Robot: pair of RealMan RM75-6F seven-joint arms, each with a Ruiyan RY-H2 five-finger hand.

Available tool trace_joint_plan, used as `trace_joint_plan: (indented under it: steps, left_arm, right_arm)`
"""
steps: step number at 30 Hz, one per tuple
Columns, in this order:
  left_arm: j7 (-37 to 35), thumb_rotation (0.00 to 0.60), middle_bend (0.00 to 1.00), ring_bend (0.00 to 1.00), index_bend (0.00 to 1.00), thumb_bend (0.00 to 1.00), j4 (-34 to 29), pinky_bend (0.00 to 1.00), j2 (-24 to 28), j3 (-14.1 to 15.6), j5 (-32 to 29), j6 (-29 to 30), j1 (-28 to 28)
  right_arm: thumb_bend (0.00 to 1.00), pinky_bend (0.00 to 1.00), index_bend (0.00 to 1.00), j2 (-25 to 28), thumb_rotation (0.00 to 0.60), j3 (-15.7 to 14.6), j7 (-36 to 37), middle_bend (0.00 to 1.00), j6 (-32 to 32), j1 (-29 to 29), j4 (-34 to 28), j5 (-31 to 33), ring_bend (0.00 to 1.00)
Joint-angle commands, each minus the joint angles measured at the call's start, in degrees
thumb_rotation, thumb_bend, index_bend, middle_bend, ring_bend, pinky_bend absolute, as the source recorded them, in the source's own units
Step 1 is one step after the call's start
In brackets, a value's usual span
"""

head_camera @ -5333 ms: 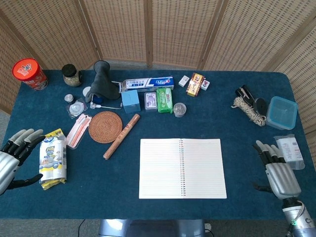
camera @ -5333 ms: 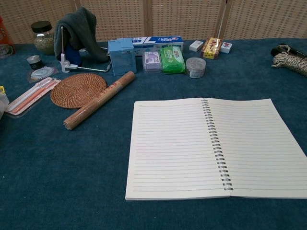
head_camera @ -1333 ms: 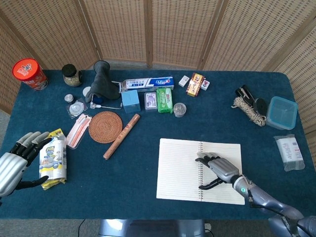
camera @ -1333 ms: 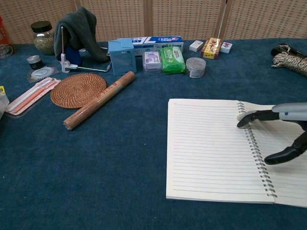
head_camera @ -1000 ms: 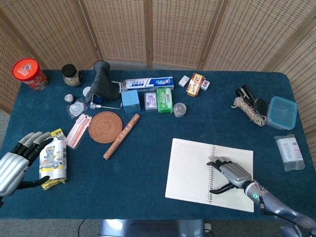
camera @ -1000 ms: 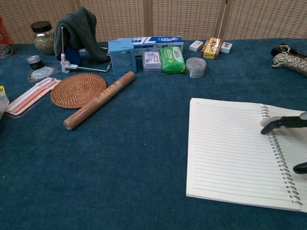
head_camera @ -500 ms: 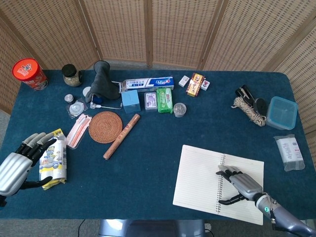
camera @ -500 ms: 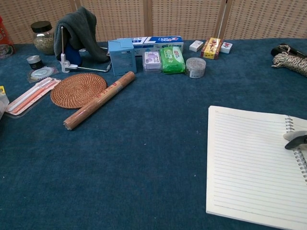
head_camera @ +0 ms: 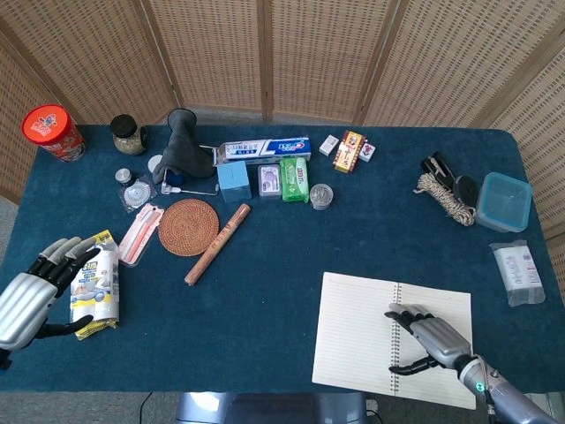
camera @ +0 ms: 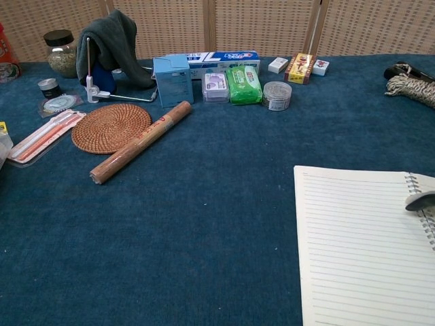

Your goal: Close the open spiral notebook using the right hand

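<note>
The spiral notebook (head_camera: 357, 334) lies open, lined pages up, near the table's front right edge; its left page (camera: 357, 244) fills the lower right of the chest view. My right hand (head_camera: 431, 340) rests palm down on the right page beside the spiral binding, fingers pointing left and thumb spread apart from them. Only one fingertip (camera: 421, 199) of it shows in the chest view. My left hand (head_camera: 31, 293) hovers at the front left corner with fingers spread, next to a white and yellow packet (head_camera: 94, 284), holding nothing.
A rolled brown tube (head_camera: 217, 244), woven coaster (head_camera: 188, 227), toothbrush pack (head_camera: 139, 234), blue box (head_camera: 234, 181), toothpaste box (head_camera: 265, 149) and green pack (head_camera: 295, 179) sit behind. Rope (head_camera: 444, 196), a blue tub (head_camera: 503, 201) and a small packet (head_camera: 518, 269) lie at the right.
My right hand has slid the open notebook toward the front right edge of the table, a little further than half a second ago. The left hand has stayed put.
</note>
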Motion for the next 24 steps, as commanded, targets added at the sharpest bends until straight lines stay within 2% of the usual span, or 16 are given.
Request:
trace_joint_plan:
  steps: [1, 3, 6, 11, 14, 20, 24]
  left_arm:
    - [-0.1, 0.600, 0.00, 0.00, 0.00, 0.01, 0.1, 0.05, -0.1, 0.0, 0.1, 0.0, 0.0]
    - [-0.2, 0.600, 0.00, 0.00, 0.00, 0.01, 0.2, 0.06, -0.2, 0.1, 0.0, -0.2, -0.1]
    - [-0.2, 0.600, 0.00, 0.00, 0.00, 0.00, 0.3, 0.06, -0.3, 0.0, 0.0, -0.1, -0.1]
    - [0.1, 0.600, 0.00, 0.00, 0.00, 0.01, 0.0, 0.05, -0.2, -0.1, 0.0, -0.5, -0.4]
    - [0.4, 0.600, 0.00, 0.00, 0.00, 0.00, -0.3, 0.06, -0.3, -0.1, 0.0, -0.8, -0.7]
    - [1.3, 0.600, 0.00, 0.00, 0.00, 0.01, -1.1, 0.06, -0.4, -0.3, 0.1, -1.5, -1.2]
    - [1.8, 0.600, 0.00, 0.00, 0.00, 0.01, -1.5, 0.06, -0.7, -0.3, 0.2, -2.0, -1.5]
  right_arm:
    - [0.07, 0.00, 0.01, -2.0, 0.287, 1.2, 1.3, 0.02, 9.2, -4.0, 3.5, -3.4, 0.00]
    - [0.09, 0.00, 0.00, -3.5, 0.314, 0.7, 3.2, 0.00, 13.5, -6.4, 6.9, -5.2, 0.00]
    - [0.10, 0.00, 0.00, -4.8, 0.365, 0.0, 5.0, 0.00, 17.2, -8.4, 11.3, -7.2, 0.00]
    - [0.13, 0.00, 0.00, -6.2, 0.484, -1.0, 7.9, 0.00, 22.8, -11.5, 17.5, -9.6, 0.00]
    - [0.14, 0.00, 0.00, -7.1, 0.527, -1.6, 9.2, 0.00, 26.0, -13.4, 21.4, -10.7, 0.00]
    - [0.14, 0.00, 0.00, -8.4, 0.594, -3.2, 12.0, 0.00, 30.9, -17.6, 29.3, -11.6, 0.00]
    - [0.15, 0.00, 0.00, -9.0, 0.600, -3.6, 12.0, 0.00, 32.7, -19.9, 33.9, -11.4, 0.00]
